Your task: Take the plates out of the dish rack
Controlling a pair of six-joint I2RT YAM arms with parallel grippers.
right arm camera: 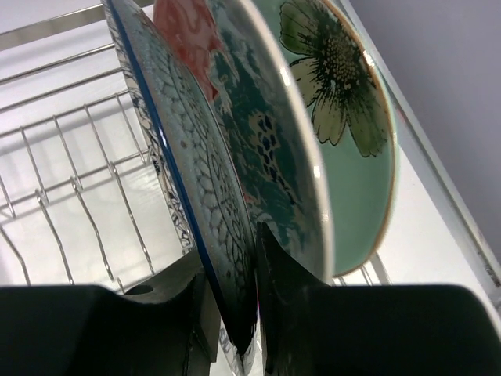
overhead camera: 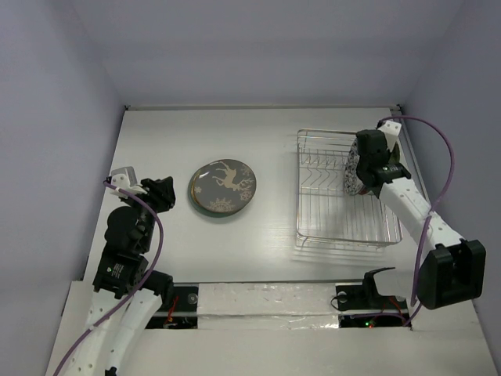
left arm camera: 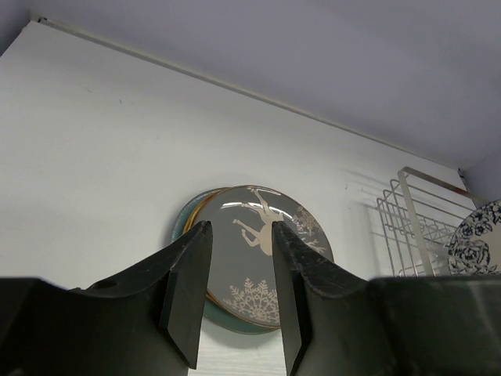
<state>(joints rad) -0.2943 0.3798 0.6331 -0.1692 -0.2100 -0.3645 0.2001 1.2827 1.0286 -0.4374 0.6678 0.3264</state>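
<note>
While three plates stand on edge at the far right of the dish rack, my job is to lift out the nearest one without disturbing its neighbours. My right fingers straddle the lower rim of the white-and-blue plate, one on each face, and both look pressed against it, so I judge the grip to be on.

The red-and-teal floral plate leans just behind it, with the green flower plate behind that. One of my fingers is wedged in the narrow gap between the first two. To do this well I should pull straight up along the plate's own plane until its rim is free of the tines. Only then should I swing it left, or the floral plate could be dragged along or tipped.

My right arm reaches forward along the rack's right side, with the wrist turned inward over the far right corner. My left arm is folded back on the left. My left fingers are apart and hold nothing, and they point at the deer plate, which lies flat on a teal plate on the tabletop, well apart from the rack.
</note>
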